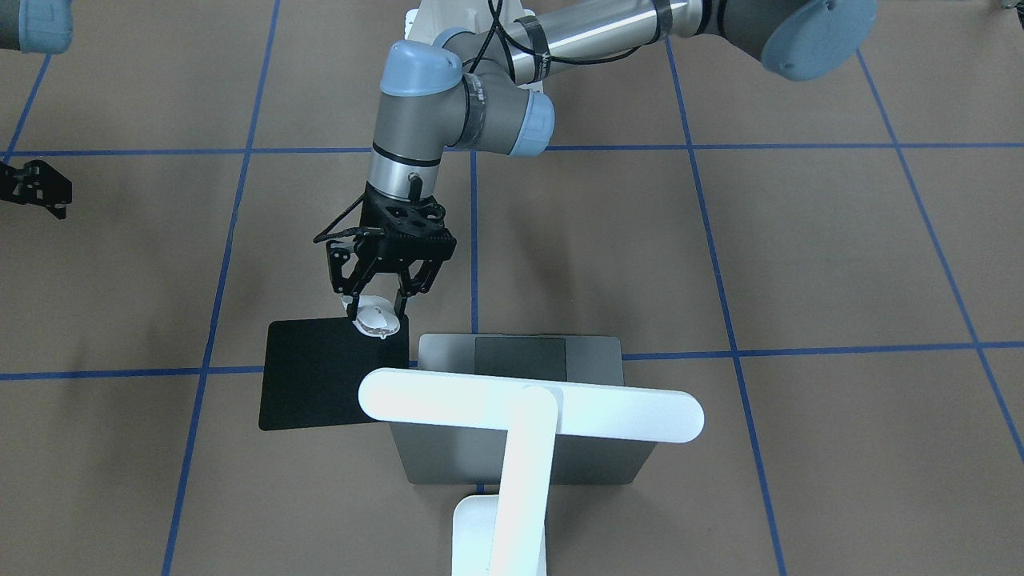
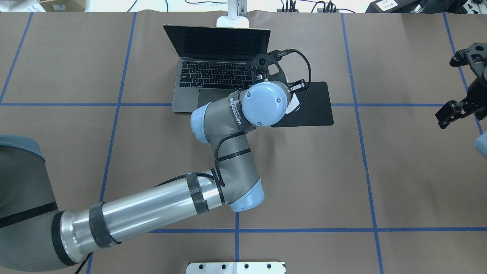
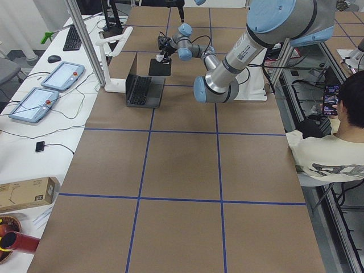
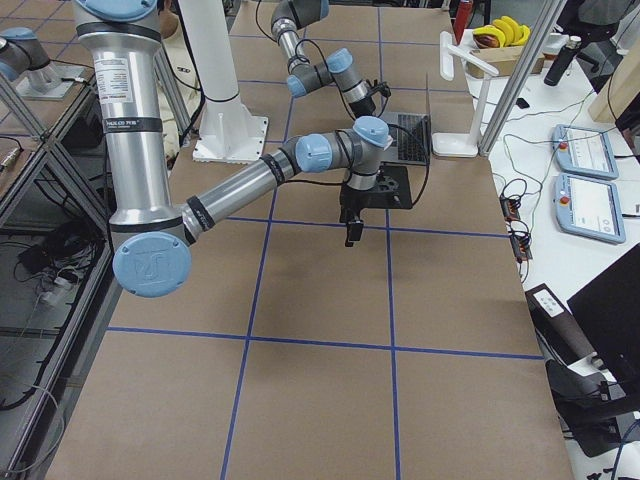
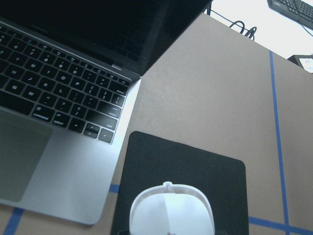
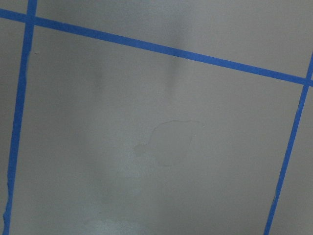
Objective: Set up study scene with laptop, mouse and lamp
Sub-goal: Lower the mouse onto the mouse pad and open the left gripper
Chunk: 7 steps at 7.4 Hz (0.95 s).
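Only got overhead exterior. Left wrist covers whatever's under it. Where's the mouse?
Observer: Front-facing view shows the mouse between the left tool's fingers, at the robot-side corner of the black pad, next to the laptop.
Operator: Lamp head? I only get its base at the table's far edge.
Observer: Front-facing view shows the lamp with its bar head running crosswise, higher than the laptop's open lid.
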### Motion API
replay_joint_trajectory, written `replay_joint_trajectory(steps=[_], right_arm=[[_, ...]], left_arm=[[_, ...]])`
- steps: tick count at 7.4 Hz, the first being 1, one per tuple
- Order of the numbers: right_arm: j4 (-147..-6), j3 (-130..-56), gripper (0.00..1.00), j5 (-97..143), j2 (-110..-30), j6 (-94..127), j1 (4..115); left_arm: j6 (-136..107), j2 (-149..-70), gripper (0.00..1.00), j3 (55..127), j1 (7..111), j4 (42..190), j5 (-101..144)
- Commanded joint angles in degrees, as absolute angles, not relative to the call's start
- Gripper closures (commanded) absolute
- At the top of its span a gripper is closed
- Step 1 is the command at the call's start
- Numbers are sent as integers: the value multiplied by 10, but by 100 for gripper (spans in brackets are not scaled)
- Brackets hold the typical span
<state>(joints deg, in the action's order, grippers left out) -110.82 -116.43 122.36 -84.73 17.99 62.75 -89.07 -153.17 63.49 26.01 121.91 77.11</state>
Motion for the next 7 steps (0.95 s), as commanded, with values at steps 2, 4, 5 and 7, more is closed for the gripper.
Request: replay_joint_trajectory(steps=[2, 4, 5, 7], right_arm=[[-1108, -1172, 0, 1230, -846, 189, 628], [-1107, -1172, 0, 1229, -846, 187, 628], [-1107, -1174, 0, 1229, -839, 187, 628], [-1107, -1173, 0, 1228, -838, 189, 631]], left_arm=[[-891, -1569, 6, 558, 243, 1267, 696], [-889, -1572, 1, 566, 243, 1267, 699], [-886, -1570, 1, 576, 243, 1267, 702], [-854, -1510, 1, 686, 250, 1246, 731]])
